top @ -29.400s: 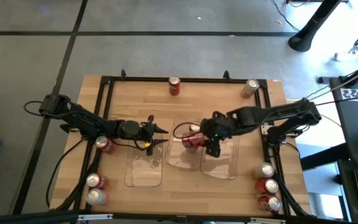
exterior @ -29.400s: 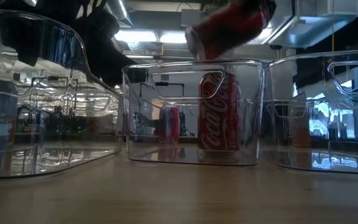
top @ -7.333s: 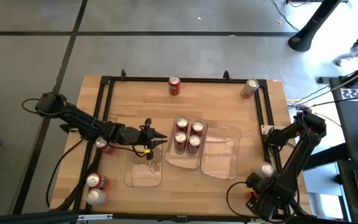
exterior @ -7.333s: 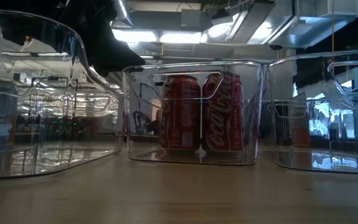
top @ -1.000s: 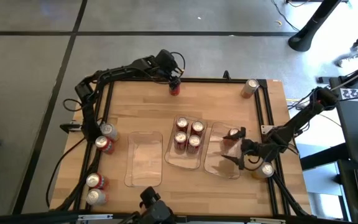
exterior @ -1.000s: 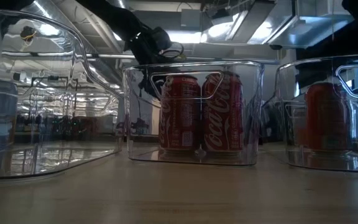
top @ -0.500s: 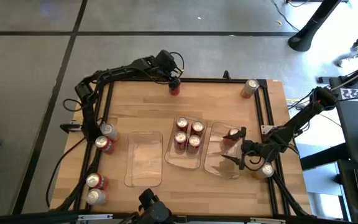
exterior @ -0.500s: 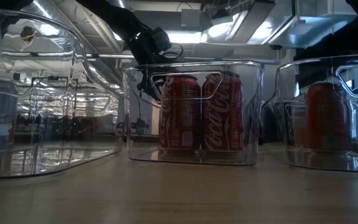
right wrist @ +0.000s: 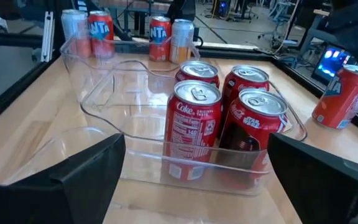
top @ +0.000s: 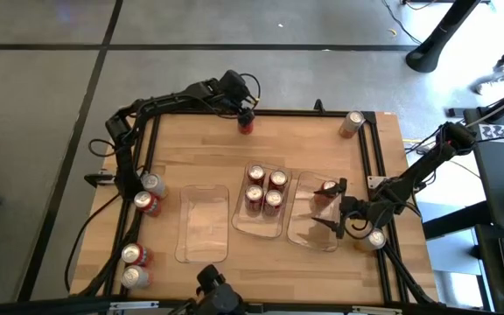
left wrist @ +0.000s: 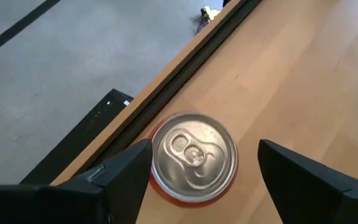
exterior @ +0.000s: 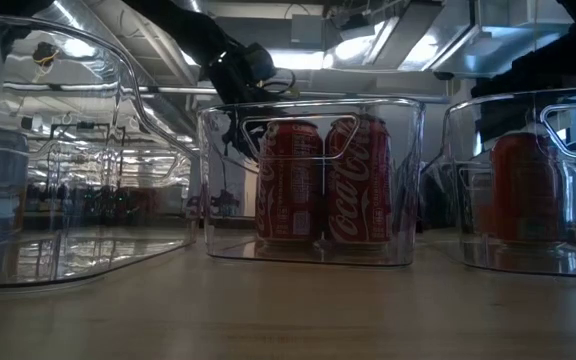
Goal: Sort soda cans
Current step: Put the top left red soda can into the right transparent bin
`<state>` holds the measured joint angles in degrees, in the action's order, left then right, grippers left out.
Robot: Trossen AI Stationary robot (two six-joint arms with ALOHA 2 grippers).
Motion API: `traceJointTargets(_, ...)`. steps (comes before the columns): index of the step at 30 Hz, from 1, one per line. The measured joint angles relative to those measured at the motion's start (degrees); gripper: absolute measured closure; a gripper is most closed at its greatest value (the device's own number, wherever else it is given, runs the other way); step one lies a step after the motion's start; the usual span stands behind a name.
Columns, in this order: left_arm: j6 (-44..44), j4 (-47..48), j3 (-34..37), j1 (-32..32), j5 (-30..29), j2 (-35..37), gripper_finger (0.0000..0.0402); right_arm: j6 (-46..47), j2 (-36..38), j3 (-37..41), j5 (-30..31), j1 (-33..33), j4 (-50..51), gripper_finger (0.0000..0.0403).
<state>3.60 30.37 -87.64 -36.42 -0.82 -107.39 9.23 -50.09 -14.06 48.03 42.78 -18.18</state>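
Observation:
My left gripper (top: 246, 112) (left wrist: 202, 163) is open at the table's far edge. It points down, with its fingers on either side of an upright red can (top: 246, 123) (left wrist: 194, 157). One finger is very near the can's wall, and I see no touch. My right gripper (top: 332, 208) (right wrist: 197, 186) is open and level over the right clear tray (top: 309, 229). An orange-red can (top: 326, 190) (right wrist: 344, 93) stands in that tray on the gripper's far side. Several red cans (top: 263, 188) (right wrist: 222, 106) stand in the middle tray (exterior: 308, 250).
The left tray (top: 202, 223) holds no cans. Two cans (top: 147, 192) stand by the table's left edge and two (top: 133, 265) at its near-left corner. One can (top: 351, 123) stands at the far-right corner and one (top: 374, 238) stands near the right edge. A black frame (top: 151, 157) rims the table.

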Motion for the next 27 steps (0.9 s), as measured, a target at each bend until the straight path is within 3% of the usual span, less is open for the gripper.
traceJointTargets(27, -0.6, -0.1, -0.1, 0.2, -0.5, -2.8, 0.0119, 0.9, 0.0, 0.0, 0.0, 0.0, 3.2, 0.0013)
